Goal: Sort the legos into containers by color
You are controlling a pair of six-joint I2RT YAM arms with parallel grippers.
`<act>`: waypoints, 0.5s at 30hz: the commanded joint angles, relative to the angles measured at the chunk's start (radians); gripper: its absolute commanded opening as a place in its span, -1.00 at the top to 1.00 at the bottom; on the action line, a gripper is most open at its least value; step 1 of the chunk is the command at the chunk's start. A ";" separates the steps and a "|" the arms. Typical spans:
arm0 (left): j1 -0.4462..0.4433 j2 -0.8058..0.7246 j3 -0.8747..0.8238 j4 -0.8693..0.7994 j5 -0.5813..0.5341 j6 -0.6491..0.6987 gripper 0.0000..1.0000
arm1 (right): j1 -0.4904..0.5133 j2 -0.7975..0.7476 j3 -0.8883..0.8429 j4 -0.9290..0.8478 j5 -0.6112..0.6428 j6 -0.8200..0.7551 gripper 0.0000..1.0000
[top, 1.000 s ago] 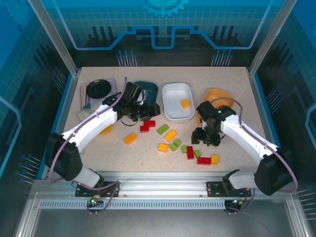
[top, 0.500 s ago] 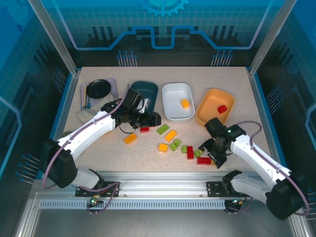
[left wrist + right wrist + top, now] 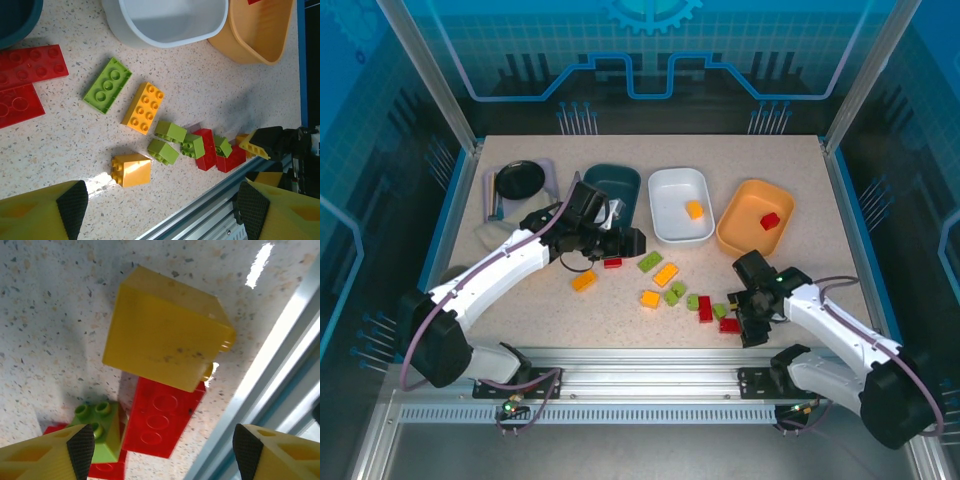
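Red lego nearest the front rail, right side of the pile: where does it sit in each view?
Top external: red lego, low, right of centre, last of the row.
Left wrist: lower right, between a small green lego and a yellow lego.
Right wrist: bottom centre, under the yellow lego.
Shared landmark: metal front rail alongside it.

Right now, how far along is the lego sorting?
Early. Done: one orange-yellow brick in the white tray, one red brick in the orange tray. In hand: nothing gripped; the right claw hangs open over a yellow brick at the front rail, the left claw open too. Left: roughly ten loose bricks on the table.
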 commanded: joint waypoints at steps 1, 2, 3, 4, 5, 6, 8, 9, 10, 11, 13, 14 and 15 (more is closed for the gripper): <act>-0.009 -0.028 -0.015 0.009 0.028 0.011 -0.65 | -0.016 0.054 -0.018 0.079 -0.002 0.044 -0.49; -0.009 -0.027 -0.013 0.007 0.029 0.011 -0.65 | -0.019 0.077 -0.017 0.092 -0.006 0.038 -0.46; -0.010 -0.025 -0.012 0.007 0.029 0.011 -0.65 | -0.021 0.092 -0.017 0.100 -0.010 0.034 -0.43; -0.009 -0.023 -0.010 0.006 0.030 0.012 -0.65 | -0.020 0.108 -0.015 0.100 -0.014 0.032 -0.38; -0.009 -0.024 -0.009 0.004 0.031 0.012 -0.65 | -0.020 0.119 -0.016 0.101 -0.018 0.032 -0.34; -0.009 -0.022 -0.007 0.004 0.031 0.014 -0.65 | -0.022 0.126 -0.017 0.099 -0.019 0.032 -0.31; -0.010 -0.020 -0.004 0.003 0.031 0.014 -0.65 | -0.021 0.132 -0.026 0.106 -0.019 0.034 -0.19; -0.011 -0.020 -0.003 0.004 0.031 0.014 -0.65 | -0.023 0.135 -0.034 0.113 -0.018 0.033 -0.15; -0.009 -0.019 -0.003 0.005 0.031 0.014 -0.65 | -0.026 0.140 -0.041 0.123 -0.016 0.032 -0.11; -0.009 -0.017 -0.002 0.005 0.029 0.013 -0.64 | -0.030 0.147 -0.047 0.129 -0.018 0.029 -0.08; -0.009 -0.016 -0.001 0.004 0.030 0.012 -0.65 | -0.036 0.165 -0.051 0.147 -0.020 0.016 -0.01; -0.008 -0.015 -0.001 0.004 0.029 0.012 -0.64 | -0.038 0.174 -0.049 0.151 -0.019 0.007 0.03; -0.008 -0.014 0.000 0.004 0.028 0.012 -0.64 | -0.041 0.179 -0.046 0.154 -0.020 -0.001 0.07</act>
